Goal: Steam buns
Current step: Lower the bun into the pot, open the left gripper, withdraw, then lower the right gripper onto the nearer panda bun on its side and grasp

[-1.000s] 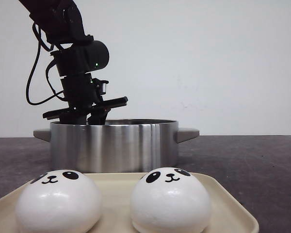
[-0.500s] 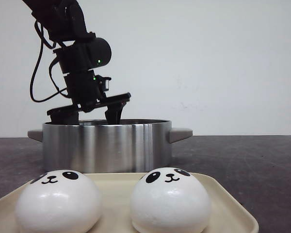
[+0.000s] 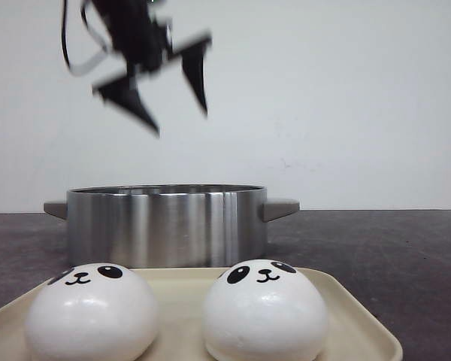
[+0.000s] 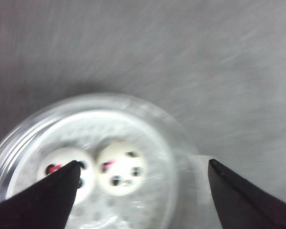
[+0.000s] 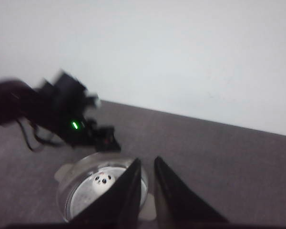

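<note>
- So, two buns [image 3: 264, 310] sit on the tray [image 3: 353, 320] in front of the pot [image 3: 165, 224]; two more lie inside the pot.
- Left gripper [image 3: 169, 86] hangs above the pot, jaws spread, empty.
- Right gripper [image 5: 147, 191]: tips nearly together, probably holding nothing, blurry.
- Buns look glossy, likely slippery and soft; grip low across the dome sides, lightly.

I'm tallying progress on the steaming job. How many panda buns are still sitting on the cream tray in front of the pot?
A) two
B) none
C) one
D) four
A: the front view shows two buns, one on the left and one on the right, resting on the cream tray in front of the steel pot.
</note>
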`<action>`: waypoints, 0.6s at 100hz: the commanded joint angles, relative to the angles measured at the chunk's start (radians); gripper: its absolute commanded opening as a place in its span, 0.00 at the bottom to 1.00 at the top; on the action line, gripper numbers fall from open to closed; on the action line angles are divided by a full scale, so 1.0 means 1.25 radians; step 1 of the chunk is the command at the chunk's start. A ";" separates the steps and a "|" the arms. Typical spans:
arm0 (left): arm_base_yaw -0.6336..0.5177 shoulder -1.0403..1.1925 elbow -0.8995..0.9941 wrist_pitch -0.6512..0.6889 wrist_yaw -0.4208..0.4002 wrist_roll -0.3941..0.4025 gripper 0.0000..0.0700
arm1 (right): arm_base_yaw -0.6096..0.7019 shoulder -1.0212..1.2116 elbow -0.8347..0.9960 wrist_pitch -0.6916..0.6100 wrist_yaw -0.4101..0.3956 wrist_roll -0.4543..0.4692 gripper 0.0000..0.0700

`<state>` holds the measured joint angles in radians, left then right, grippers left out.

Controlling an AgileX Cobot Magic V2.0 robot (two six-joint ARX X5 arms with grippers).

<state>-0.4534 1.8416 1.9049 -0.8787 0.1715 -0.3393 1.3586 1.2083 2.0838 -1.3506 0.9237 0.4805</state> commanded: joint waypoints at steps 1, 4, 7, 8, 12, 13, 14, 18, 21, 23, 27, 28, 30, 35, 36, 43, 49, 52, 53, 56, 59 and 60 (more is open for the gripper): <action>-0.016 -0.070 0.027 0.005 -0.014 0.026 0.73 | -0.007 0.011 -0.003 -0.063 -0.033 0.024 0.06; -0.023 -0.100 0.027 0.005 -0.019 0.035 0.73 | -0.015 0.013 -0.016 -0.063 -0.049 0.034 0.06; -0.030 -0.130 0.027 0.003 -0.020 0.042 0.73 | -0.023 0.016 -0.034 -0.063 -0.065 0.043 0.06; -0.032 -0.140 0.027 0.003 -0.020 0.045 0.73 | -0.026 0.017 -0.040 -0.063 -0.070 0.046 0.06; -0.041 -0.179 0.027 0.002 -0.020 0.052 0.73 | -0.040 0.018 -0.069 -0.063 -0.090 0.057 0.06; -0.043 -0.190 0.027 0.002 -0.020 0.052 0.73 | -0.043 0.019 -0.078 -0.063 -0.095 0.060 0.06; -0.045 -0.199 0.027 0.002 -0.020 0.053 0.73 | -0.047 0.020 -0.086 -0.063 -0.101 0.063 0.06; -0.053 -0.238 0.027 0.001 -0.020 0.055 0.73 | -0.063 0.023 -0.121 -0.063 -0.125 0.073 0.06; -0.060 -0.266 0.027 -0.001 -0.020 0.056 0.73 | -0.081 0.027 -0.158 -0.062 -0.155 0.078 0.06; -0.065 -0.285 0.027 -0.003 -0.020 0.056 0.73 | -0.091 0.030 -0.178 -0.060 -0.171 0.081 0.06; -0.075 -0.321 0.027 -0.010 -0.020 0.058 0.73 | -0.111 0.035 -0.219 -0.055 -0.206 0.088 0.06; -0.078 -0.330 0.027 -0.013 -0.020 0.059 0.73 | -0.115 0.037 -0.230 -0.053 -0.206 0.088 0.06; -0.083 -0.347 0.027 -0.017 -0.020 0.060 0.73 | -0.125 0.039 -0.252 -0.048 -0.235 0.090 0.06; -0.097 -0.388 0.027 -0.035 -0.020 0.076 0.73 | -0.148 0.046 -0.311 -0.023 -0.288 0.092 0.06; -0.099 -0.396 0.027 -0.040 -0.020 0.079 0.73 | -0.152 0.047 -0.323 -0.016 -0.299 0.092 0.06; -0.115 -0.449 0.027 -0.084 -0.021 0.095 0.73 | -0.182 0.053 -0.423 0.062 -0.389 0.092 0.06; -0.123 -0.492 0.027 -0.128 -0.027 0.097 0.73 | -0.203 0.055 -0.500 0.136 -0.471 0.103 0.06; -0.125 -0.512 0.027 -0.150 -0.035 0.098 0.73 | -0.212 0.058 -0.534 0.172 -0.514 0.113 0.06; -0.126 -0.519 0.027 -0.157 -0.038 0.099 0.73 | -0.216 0.058 -0.545 0.183 -0.529 0.116 0.06; -0.126 -0.541 0.027 -0.179 -0.047 0.101 0.73 | -0.226 0.058 -0.577 0.215 -0.566 0.124 0.06; -0.126 -0.562 0.027 -0.199 -0.060 0.103 0.73 | -0.233 0.058 -0.605 0.238 -0.601 0.135 0.06; -0.126 -0.568 0.027 -0.206 -0.063 0.104 0.73 | -0.235 0.058 -0.614 0.245 -0.610 0.138 0.07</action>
<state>-0.6037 1.1572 1.9160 -1.0992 0.1188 -0.2333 1.0657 1.2778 1.3552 -1.1065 0.2455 0.6041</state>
